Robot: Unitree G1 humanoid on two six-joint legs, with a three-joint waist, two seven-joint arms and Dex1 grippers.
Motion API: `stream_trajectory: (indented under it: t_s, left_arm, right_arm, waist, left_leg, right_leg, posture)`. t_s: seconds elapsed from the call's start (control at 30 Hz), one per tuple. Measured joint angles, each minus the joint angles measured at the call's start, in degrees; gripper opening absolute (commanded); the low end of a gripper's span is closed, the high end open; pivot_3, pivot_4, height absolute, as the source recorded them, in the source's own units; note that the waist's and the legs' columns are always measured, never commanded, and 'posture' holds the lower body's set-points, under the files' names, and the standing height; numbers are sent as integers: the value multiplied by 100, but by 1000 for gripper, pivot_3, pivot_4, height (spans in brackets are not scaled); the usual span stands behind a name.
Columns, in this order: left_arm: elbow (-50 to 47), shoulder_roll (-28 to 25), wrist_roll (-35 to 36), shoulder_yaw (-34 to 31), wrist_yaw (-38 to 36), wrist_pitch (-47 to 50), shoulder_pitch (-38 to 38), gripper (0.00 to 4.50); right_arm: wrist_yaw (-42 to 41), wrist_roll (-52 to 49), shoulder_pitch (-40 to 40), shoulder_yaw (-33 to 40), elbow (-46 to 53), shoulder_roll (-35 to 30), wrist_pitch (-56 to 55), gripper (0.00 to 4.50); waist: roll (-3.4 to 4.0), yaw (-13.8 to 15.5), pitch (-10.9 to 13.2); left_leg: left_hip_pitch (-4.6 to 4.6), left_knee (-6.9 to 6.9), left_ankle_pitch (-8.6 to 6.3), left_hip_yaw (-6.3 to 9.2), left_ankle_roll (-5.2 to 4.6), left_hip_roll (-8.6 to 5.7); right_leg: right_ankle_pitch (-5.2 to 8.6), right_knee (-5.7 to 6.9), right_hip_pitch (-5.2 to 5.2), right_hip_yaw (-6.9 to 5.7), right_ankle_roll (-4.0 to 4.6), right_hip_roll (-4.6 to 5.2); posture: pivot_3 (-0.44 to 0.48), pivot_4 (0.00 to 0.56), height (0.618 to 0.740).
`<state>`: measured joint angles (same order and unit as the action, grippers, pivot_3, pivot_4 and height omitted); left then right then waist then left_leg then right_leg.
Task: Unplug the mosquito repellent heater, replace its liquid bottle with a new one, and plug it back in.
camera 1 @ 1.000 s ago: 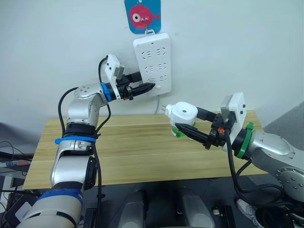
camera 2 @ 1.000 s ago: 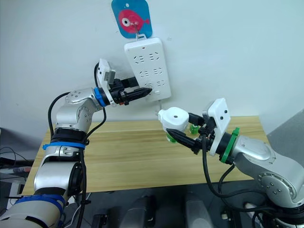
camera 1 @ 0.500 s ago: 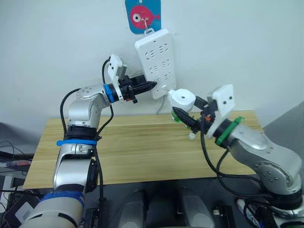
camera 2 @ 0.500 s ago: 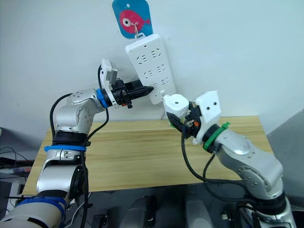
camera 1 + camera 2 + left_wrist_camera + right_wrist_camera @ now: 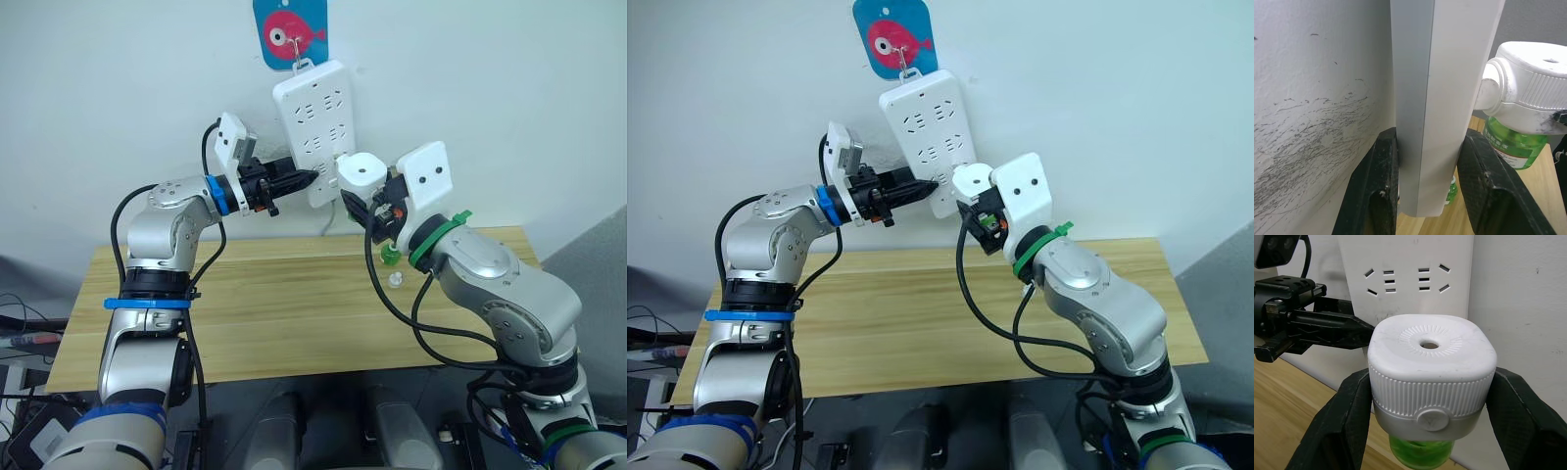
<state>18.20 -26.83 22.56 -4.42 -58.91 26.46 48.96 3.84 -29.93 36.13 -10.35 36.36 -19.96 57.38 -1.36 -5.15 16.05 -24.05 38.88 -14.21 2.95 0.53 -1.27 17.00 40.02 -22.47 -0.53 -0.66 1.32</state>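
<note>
The right gripper [image 5: 364,199] is raised at upper centre of the head views, its fingers pinching the mosquito repellent heater [image 5: 360,170] against the lower right edge of the power strip [image 5: 315,122], which hangs tilted from a fish hook [image 5: 292,32] on the wall. The left gripper [image 5: 306,179] is held level, clamped on the strip's lower left edge. From the left wrist, one finger [image 5: 1375,183] is seen behind the strip and one in front. From the right wrist, the heater's top hole and green bottle [image 5: 1421,451] are seen.
</note>
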Motion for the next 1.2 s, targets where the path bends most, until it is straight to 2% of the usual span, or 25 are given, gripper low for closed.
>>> stream_trajectory:
  t_s: [0.57,0.77,1.2]
  left_arm:
    - [7,-38,-1,21,-48,-32,0,1330]
    - [17,-45,-7,32,-57,-73,-1,1330]
    - [17,-54,-9,52,-70,-98,-3,1330]
  right_arm:
    - [-552,452,38,17,1,-79,204,3015]
    - [-727,397,21,250,130,-73,486,3015]
    - [-760,509,25,287,175,49,678,3011]
  waist:
    - [0,-1,0]
    - [0,0,0]
    - [0,-2,0]
  left_leg:
    - [0,-1,0,0,-1,0]
    - [-1,-1,0,0,-1,0]
    - [-1,-3,0,0,0,0]
  right_leg:
    - [-1,-1,0,-1,1,0]
    - [-1,-1,-1,0,1,0]
    - [-1,-2,-2,-1,1,0]
  posture:
    - [-205,219,740]
    - [-211,218,740]
    - [-206,215,740]
